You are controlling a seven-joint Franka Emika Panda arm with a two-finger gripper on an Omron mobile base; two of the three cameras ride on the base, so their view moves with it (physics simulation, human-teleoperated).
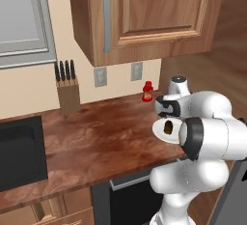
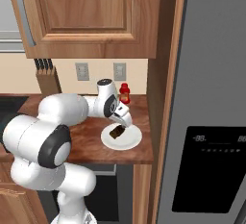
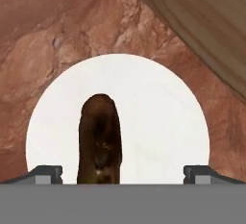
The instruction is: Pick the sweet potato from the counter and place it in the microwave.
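One sweet potato lay on the white plate atop the counter; my gripper hovered above it, jaws wide apart, I noted; red bottle stood behind.

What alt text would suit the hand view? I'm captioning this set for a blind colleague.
A small dark brown sweet potato lies on a round white plate, seen from just above, with the open gripper straddling it, its two dark fingertips wide apart. Glossy reddish-brown counter surrounds the plate, and a lighter wooden panel crosses the upper right corner.
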